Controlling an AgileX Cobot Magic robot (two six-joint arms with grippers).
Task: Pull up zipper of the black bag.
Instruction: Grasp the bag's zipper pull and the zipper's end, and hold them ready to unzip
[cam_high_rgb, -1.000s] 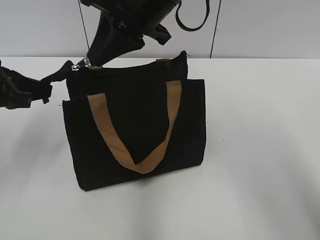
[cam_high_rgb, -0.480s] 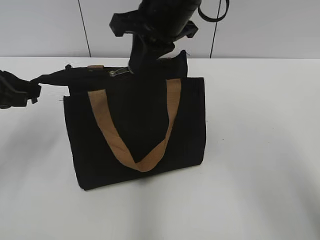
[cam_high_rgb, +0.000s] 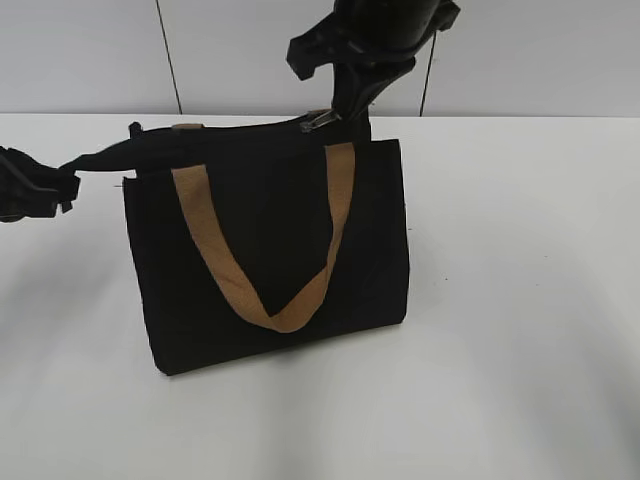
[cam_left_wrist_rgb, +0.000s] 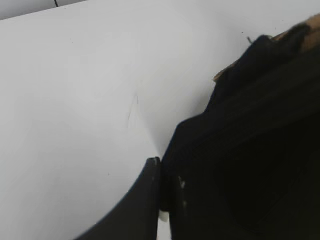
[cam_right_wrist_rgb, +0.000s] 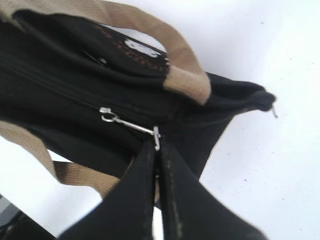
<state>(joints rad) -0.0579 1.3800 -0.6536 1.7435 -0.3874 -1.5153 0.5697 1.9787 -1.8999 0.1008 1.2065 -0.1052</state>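
Note:
The black bag (cam_high_rgb: 270, 250) stands upright on the white table with a tan handle (cam_high_rgb: 270, 300) hanging down its front. The zipper (cam_right_wrist_rgb: 60, 92) runs along its top edge. The silvery pull tab (cam_high_rgb: 318, 119) is near the bag's right end. My right gripper (cam_high_rgb: 340, 112) is shut on the pull tab (cam_right_wrist_rgb: 131, 126), seen close in the right wrist view at the fingertips (cam_right_wrist_rgb: 158, 146). My left gripper (cam_high_rgb: 60, 185) is shut on the bag's black fabric end tab at the left corner; the left wrist view shows the fingers (cam_left_wrist_rgb: 164, 172) pinching dark fabric (cam_left_wrist_rgb: 250, 150).
The white table (cam_high_rgb: 520, 300) lies all round the bag. A pale wall with dark vertical seams (cam_high_rgb: 165, 55) stands behind. The second tan handle (cam_right_wrist_rgb: 180, 55) lies over the bag's far side.
My right gripper has drawn the pull tab along the top edge from the bag's left end to near its right end. My left gripper has kept hold of the left corner.

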